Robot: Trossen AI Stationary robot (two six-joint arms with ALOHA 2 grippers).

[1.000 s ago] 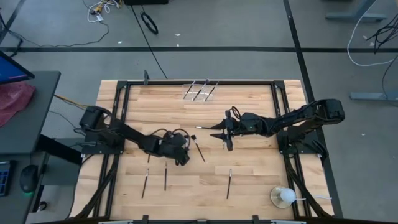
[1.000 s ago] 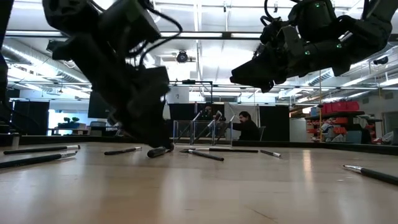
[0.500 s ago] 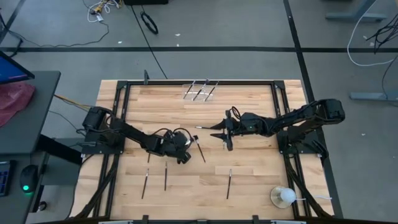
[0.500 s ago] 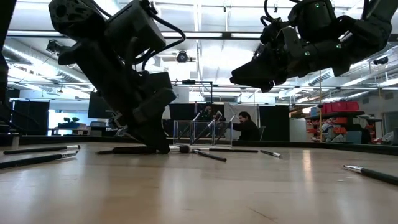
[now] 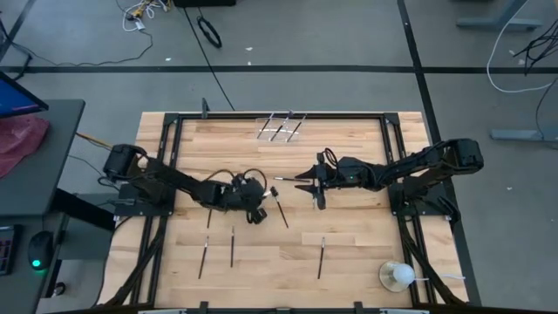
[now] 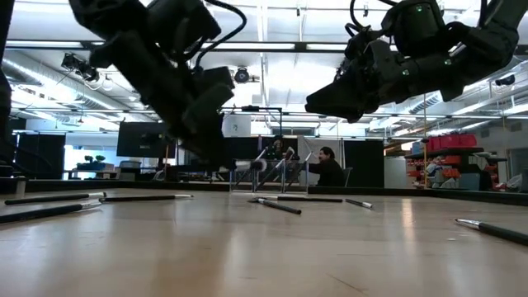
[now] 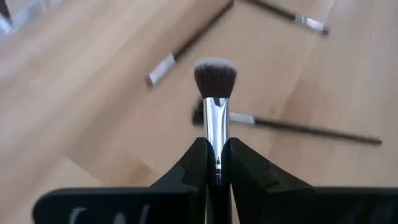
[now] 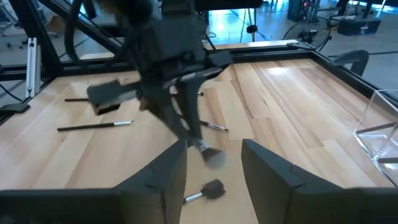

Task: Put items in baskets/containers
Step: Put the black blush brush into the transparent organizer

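Note:
My left gripper (image 5: 258,211) hangs over the table's middle, shut on a makeup brush (image 7: 216,81) with a silver ferrule and a dark round bristle head. The brush shows in the low view (image 6: 247,165) above the tabletop. My right gripper (image 5: 307,187) hovers open to its right, above the table, with nothing between its fingers (image 8: 211,152). More brushes lie flat on the wood: one just right of my left gripper (image 5: 281,209), two toward the near left (image 5: 207,249) (image 5: 232,247), one near the middle front (image 5: 321,255). The clear container (image 5: 281,126) stands at the far edge with brushes in it. My left gripper pinches the brush between its two fingers at the lower end of the silver ferrule (image 7: 216,163). The brush runs on past the fingertips with its bristle head (image 7: 215,74) foremost. It is lifted clear of the table. The handle behind the fingers is hidden by the gripper.
A white round object (image 5: 397,276) on a clear base sits at the near right corner. A brush with a dark head (image 8: 208,190) lies on the wood between my grippers. A black frame (image 5: 170,139) runs around the tabletop. People and equipment show beyond the far edge.
My left gripper was down at the tabletop with the brush lying under its fingertips. It has risen and tipped, carrying the brush up with it, so the brush now hangs clear of the wood.

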